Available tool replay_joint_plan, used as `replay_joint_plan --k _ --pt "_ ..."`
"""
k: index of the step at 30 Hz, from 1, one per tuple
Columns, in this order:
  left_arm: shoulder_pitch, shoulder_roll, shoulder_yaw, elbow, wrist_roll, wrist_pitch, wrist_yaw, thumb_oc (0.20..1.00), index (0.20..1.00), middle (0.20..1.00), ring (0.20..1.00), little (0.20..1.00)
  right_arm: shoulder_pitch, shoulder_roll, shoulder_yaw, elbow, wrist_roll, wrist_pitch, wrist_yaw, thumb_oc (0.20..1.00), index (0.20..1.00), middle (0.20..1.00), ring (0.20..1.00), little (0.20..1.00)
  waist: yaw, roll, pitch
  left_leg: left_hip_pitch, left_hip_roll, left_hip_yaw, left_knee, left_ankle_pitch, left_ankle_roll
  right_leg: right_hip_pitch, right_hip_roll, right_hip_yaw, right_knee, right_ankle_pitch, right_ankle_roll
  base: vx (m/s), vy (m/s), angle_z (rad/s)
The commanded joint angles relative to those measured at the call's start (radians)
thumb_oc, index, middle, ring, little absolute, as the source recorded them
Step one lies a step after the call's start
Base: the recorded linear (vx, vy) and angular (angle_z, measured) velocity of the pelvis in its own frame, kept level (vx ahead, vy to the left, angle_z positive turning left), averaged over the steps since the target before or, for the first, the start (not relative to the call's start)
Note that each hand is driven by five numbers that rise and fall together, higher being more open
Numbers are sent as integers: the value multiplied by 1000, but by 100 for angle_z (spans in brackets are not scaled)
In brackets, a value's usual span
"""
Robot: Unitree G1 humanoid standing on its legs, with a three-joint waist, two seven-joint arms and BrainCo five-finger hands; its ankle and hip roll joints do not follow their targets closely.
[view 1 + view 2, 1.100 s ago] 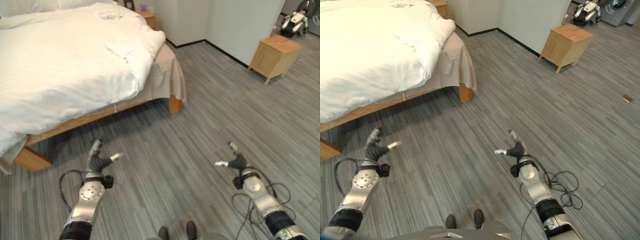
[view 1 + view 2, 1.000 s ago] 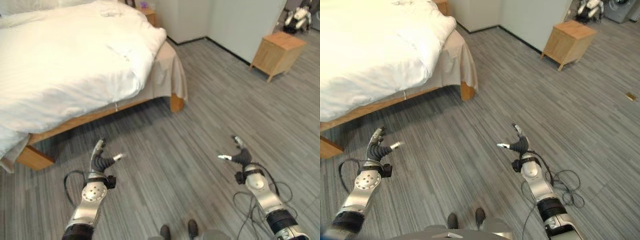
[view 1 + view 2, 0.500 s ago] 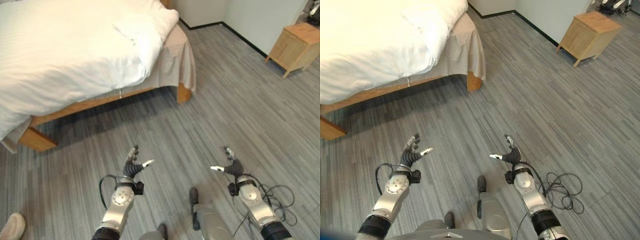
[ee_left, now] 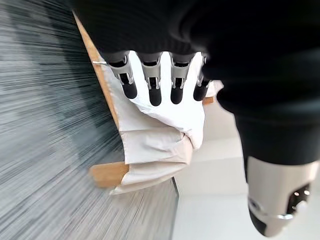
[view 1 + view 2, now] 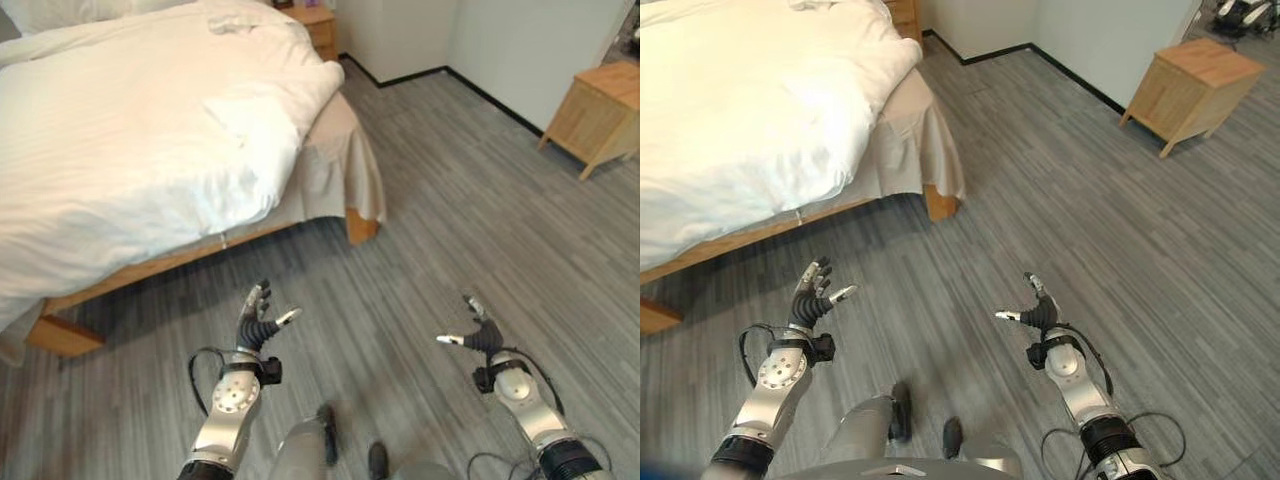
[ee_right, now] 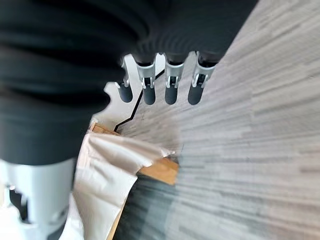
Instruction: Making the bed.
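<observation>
A wooden-framed bed stands at the upper left, covered by a rumpled white duvet that hangs over its near edge. A beige sheet drapes over the foot corner. My left hand hovers over the floor in front of the bed, apart from it, fingers straight and spread, holding nothing. My right hand is out over the floor to the right, also open and empty, its fingers pointing toward the bed's foot corner.
A wooden nightstand stands at the right by the wall. A second small wooden cabinet sits beyond the bed's far side. Grey striped carpet spreads between the bed and the nightstand.
The camera has shifted, so the bed now sits closer and fuller in view. Both hands stay open over the floor; the left hand has moved across at about the same height.
</observation>
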Motion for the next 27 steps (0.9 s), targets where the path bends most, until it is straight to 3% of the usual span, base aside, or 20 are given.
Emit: replay_joint_plan --k 1,5,7,9,10,11,12,13,14,15,16,18,20,21,22,23,25,27 --pt "8 40 44 -101 -8 -52 -5 1000 1000 1000 1000 1000 16 -32 -46 -92 3 -46 2 1000 1000 1000 1000 1000 0 9 10 99 81 134 -58 66 -49 44 -114 -45 11 -86 81 474 148 11" --pt "44 40 55 -104 24 -40 -15 1000 1000 1000 1000 1000 31 -13 -37 -94 -22 -43 19 1000 1000 1000 1000 1000 -8 26 -19 156 91 201 -110 107 -42 85 -122 -56 17 -100 97 448 206 33" --pt "49 50 61 -93 54 -29 -11 1000 1000 1000 1000 1000 20 15 -20 -79 -50 -45 16 1000 1000 1000 1000 1000 -2 9 -44 185 59 186 -110 86 -18 88 -156 -64 97 -101 125 557 266 3" --pt "44 72 62 -91 85 -22 -8 1000 1000 1000 1000 1000 13 39 -9 -58 -49 -46 16 1000 1000 1000 1000 1000 6 -15 -49 215 33 188 -109 53 11 57 -185 -75 215 -51 167 424 219 13" --pt "36 89 64 -89 101 -17 -11 1000 1000 1000 1000 1000 12 47 -6 -49 -48 -45 19 1000 1000 1000 1000 1000 7 -27 -47 232 26 188 -112 36 22 32 -197 -84 288 5 196 227 138 16" --pt "36 90 64 -90 101 -16 -12 1000 1000 1000 1000 1000 10 49 -6 -48 -48 -46 19 1000 1000 1000 1000 1000 6 -29 -48 230 24 188 -112 34 24 29 -199 -84 293 3 198 308 167 38" --pt "25 121 70 -100 113 -17 -7 1000 1000 1000 1000 1000 11 62 -1 -48 -41 -45 25 1000 1000 1000 1000 1000 -1 -38 -32 263 17 171 -117 9 40 -53 -217 -80 458 102 234 186 116 48" --pt "24 122 71 -100 113 -17 -7 1000 1000 1000 1000 1000 10 64 -1 -47 -41 -45 25 1000 1000 1000 1000 1000 -1 -40 -33 260 15 172 -117 8 42 -60 -219 -79 467 99 236 190 111 57" --pt "19 140 76 -111 128 -13 -4 1000 1000 1000 1000 1000 8 71 4 -49 -41 -46 27 1000 1000 1000 1000 1000 -8 -29 -20 261 35 181 -117 23 49 -113 -206 -72 545 150 235 155 72 69" --pt "3 157 67 -106 163 -2 2 1000 1000 1000 1000 1000 11 84 2 -49 -37 -46 23 1000 1000 1000 1000 1000 -23 -16 0 293 57 170 -117 -2 52 -194 -226 -79 638 153 228 159 66 74" --pt "2 158 67 -106 164 -2 3 1000 1000 1000 1000 1000 10 85 1 -49 -37 -46 23 1000 1000 1000 1000 1000 -23 -18 -1 291 55 169 -117 -2 52 -197 -228 -79 643 150 228 262 76 78" --pt "-5 170 62 -92 185 1 -3 1000 1000 1000 1000 1000 22 92 -2 -55 -25 -49 24 1000 1000 1000 1000 1000 -45 -9 10 327 70 153 -117 -28 39 -244 -287 -129 530 88 187 306 28 61" --pt "-10 172 57 -88 197 2 -5 1000 1000 1000 1000 1000 30 90 3 -56 -23 -49 31 1000 1000 1000 1000 1000 -56 -10 12 337 72 143 -117 -34 30 -248 -281 -147 453 55 174 310 -35 62" --pt "-16 183 54 -98 227 2 -12 1000 1000 1000 1000 1000 38 85 9 -54 -24 -50 40 1000 1000 1000 1000 1000 -69 -22 9 354 74 127 -117 -52 11 -248 -265 -170 241 47 176 453 -74 73" --pt "-131 253 81 100 312 154 60 1000 1000 1000 1000 1000 26 79 21 -44 -2 -35 70 1000 1000 1000 1000 1000 -95 -24 -9 373 76 137 -117 -62 1 -272 -250 -157 175 59 182 482 -87 76" --pt "-66 291 135 43 333 112 24 1000 1000 1000 1000 1000 52 92 -3 -72 28 -33 57 1000 1000 1000 1000 1000 -87 -21 -2 387 76 132 -117 -76 -6 -286 -242 -155 109 79 195 278 -15 42" --pt "45 269 186 -65 386 103 -3 1000 1000 1000 1000 1000 71 86 -10 -90 7 -22 71 1000 1000 1000 1000 1000 -84 -18 -1 410 78 122 -117 -94 -15 -306 -235 -176 34 114 205 273 -79 -4" --pt "93 264 220 -1 395 79 4 1000 1000 1000 1000 1000 71 86 -15 -71 -5 -22 77 1000 1000 1000 1000 1000 -79 -18 -5 425 75 116 -117 -105 -18 -318 -234 -193 18 122 206 240 -95 -5"
